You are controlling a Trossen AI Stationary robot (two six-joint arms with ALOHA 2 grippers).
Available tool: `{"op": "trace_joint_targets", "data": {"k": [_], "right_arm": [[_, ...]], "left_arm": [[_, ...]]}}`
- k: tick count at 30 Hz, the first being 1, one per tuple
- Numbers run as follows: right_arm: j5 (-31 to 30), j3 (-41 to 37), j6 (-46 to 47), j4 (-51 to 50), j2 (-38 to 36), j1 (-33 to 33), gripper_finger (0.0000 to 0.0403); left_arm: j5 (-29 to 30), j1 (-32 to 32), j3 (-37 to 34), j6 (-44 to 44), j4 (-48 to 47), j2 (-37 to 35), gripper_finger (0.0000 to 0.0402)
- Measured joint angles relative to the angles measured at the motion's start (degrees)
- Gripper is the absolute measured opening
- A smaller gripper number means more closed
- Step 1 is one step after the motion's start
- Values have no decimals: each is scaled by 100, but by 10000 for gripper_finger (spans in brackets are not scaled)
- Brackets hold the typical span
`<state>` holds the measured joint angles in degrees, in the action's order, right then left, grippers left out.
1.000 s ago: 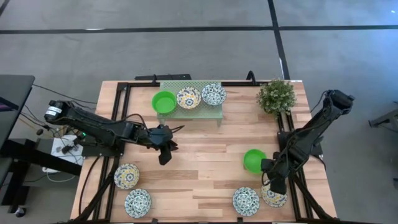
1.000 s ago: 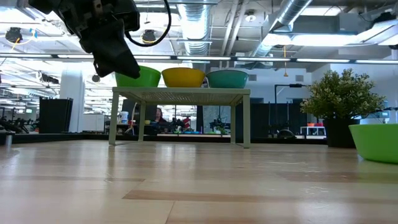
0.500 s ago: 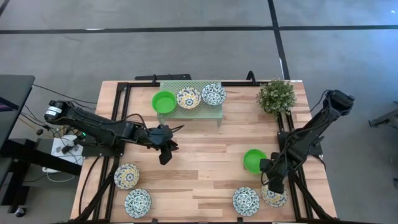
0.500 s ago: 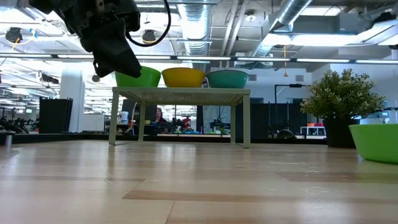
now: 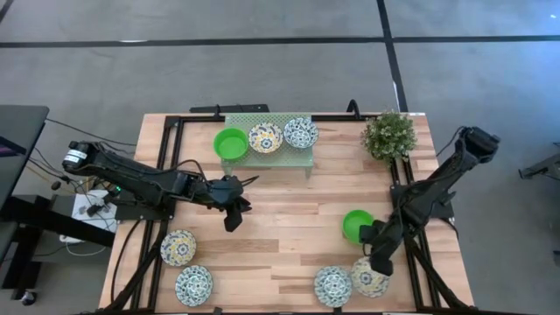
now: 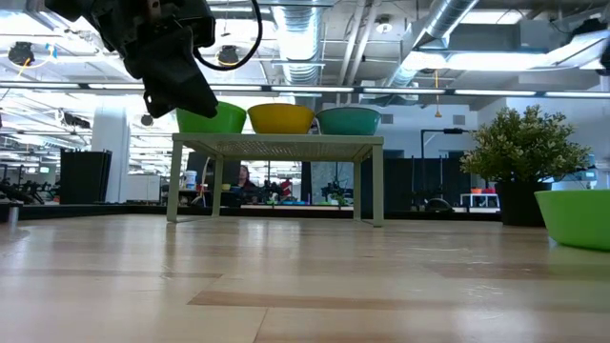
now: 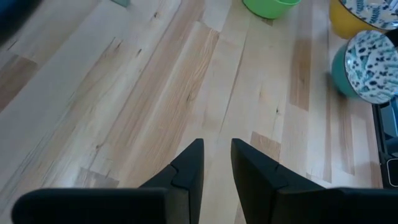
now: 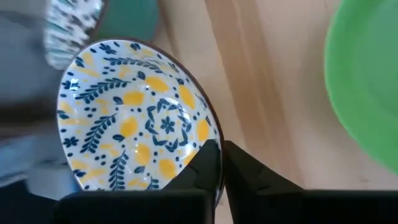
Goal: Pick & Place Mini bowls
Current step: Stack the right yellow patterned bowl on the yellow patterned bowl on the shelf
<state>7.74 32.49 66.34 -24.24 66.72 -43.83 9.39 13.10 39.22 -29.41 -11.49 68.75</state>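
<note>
Green bowl (image 8: pixel 368 93) cut off, blue-patterned bowl (image 8: pixel 74 28) blurred.

Bright, even overhead light across the wooden table (image 5: pixel 289 219), soft shadows only. Ceiling strip lights (image 6: pixel 286 90) glare in the low view. Right wrist view: blue-patterned bowl (image 8: pixel 74 22) smeared with blur.

Three bowls, green (image 5: pixel 231 143), yellow-blue floral (image 5: pixel 265 137) and blue floral (image 5: pixel 300 133), sit far on the rack; two floral bowls (image 5: pixel 178 248) lie near left, and a green bowl (image 5: pixel 355 226) with two floral ones (image 5: pixel 333 285) near right.
</note>
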Motion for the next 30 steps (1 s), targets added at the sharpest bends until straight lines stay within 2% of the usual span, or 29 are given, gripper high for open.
{"op": "trace_joint_targets", "data": {"k": [5, 10, 14, 19, 23, 26, 30], "right_arm": [[64, 223, -566, 46, 0, 349, 12], [-30, 286, -1243, -672, 0, 692, 5], [100, 307, -1673, -707, -2, 987, 8], [28, 746, -2607, -999, -4, 1319, 4], [-809, 1220, -3561, -1278, -4, 1631, 7], [-1722, 1520, -4086, -1143, -7, 1982, 9], [-2992, 1817, -4142, -420, -7, 2621, 9]], "left_arm": [[0, -1, 0, 0, 3, 0, 81], [-1, 0, 0, -57, 31, 0, 81], [-4, 0, 2, -114, 42, 0, 81], [-4, 0, 2, -103, 73, 0, 81], [-4, 0, 2, -90, 100, 0, 81], [-3, 0, 2, -87, 125, 0, 81], [-3, 0, 2, -87, 137, 0, 81]]}}
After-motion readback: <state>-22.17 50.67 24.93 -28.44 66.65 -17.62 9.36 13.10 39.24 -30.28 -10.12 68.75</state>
